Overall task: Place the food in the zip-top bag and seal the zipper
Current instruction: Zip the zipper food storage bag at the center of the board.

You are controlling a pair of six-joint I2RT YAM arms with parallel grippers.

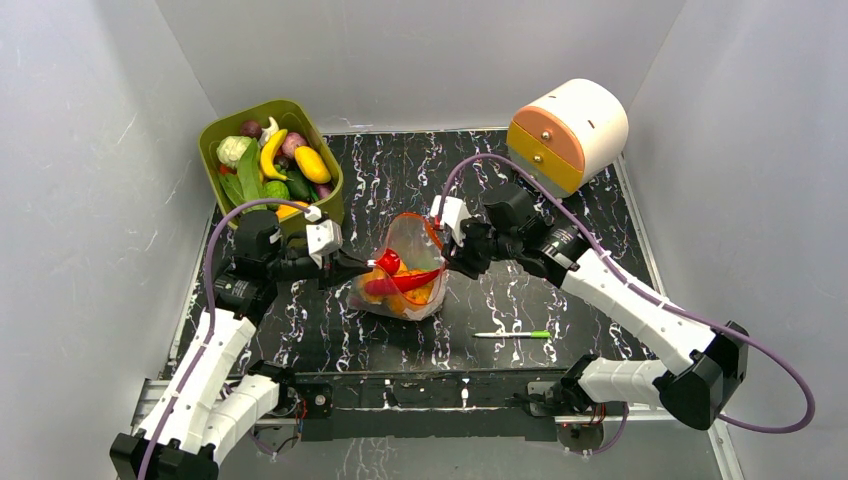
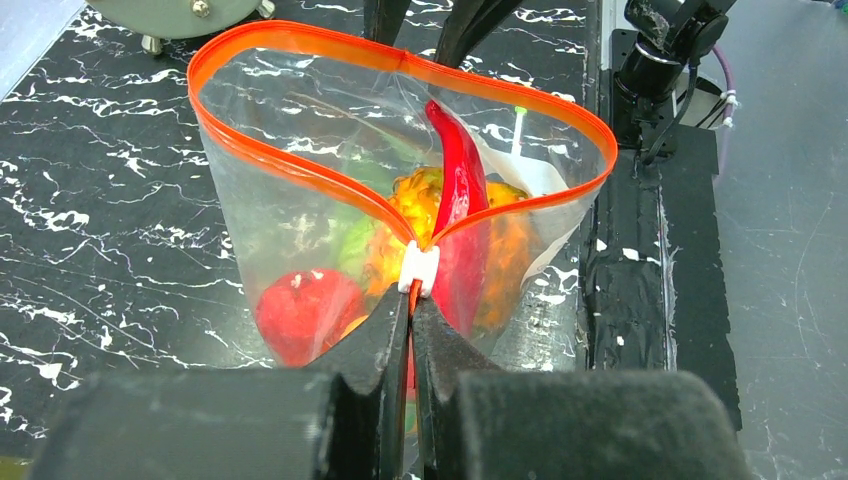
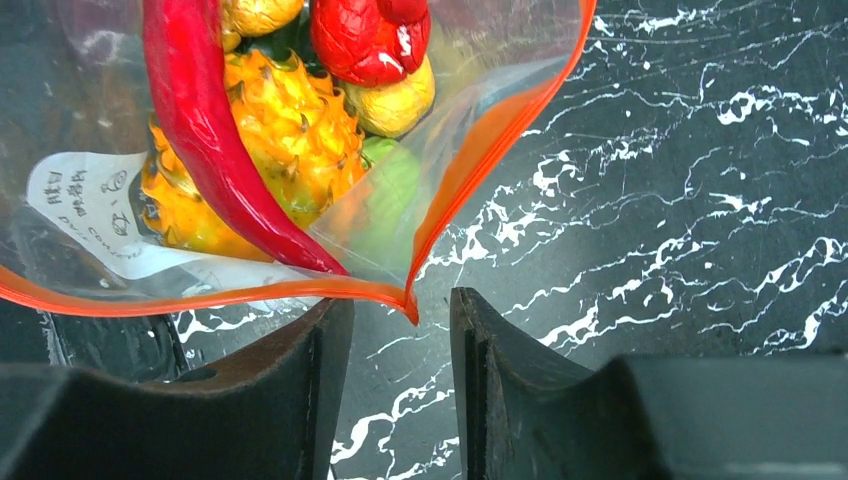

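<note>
The clear zip-top bag (image 1: 405, 272) stands on the black marble table with its mouth wide open. It holds a long red chilli (image 2: 460, 180), a red tomato (image 2: 300, 310) and an orange spiky fruit (image 3: 290, 140). The red-orange zipper (image 2: 300, 33) is unsealed and rings the mouth. My left gripper (image 2: 412, 300) is shut on the zipper's near end, just below the white slider (image 2: 419, 270). My right gripper (image 3: 400, 305) is open at the opposite end. That zipper corner (image 3: 408, 305) lies in the gap at fingertip level, pinched by neither finger. The white label (image 3: 85, 200) shows through the plastic.
A green bin (image 1: 215, 130) at the back left holds more toy vegetables, such as a yellow banana (image 1: 271, 152). A white and orange drawer box (image 1: 567, 132) stands at the back right. A thin green-and-white pen (image 1: 512, 334) lies to the right of the bag. White walls surround the table.
</note>
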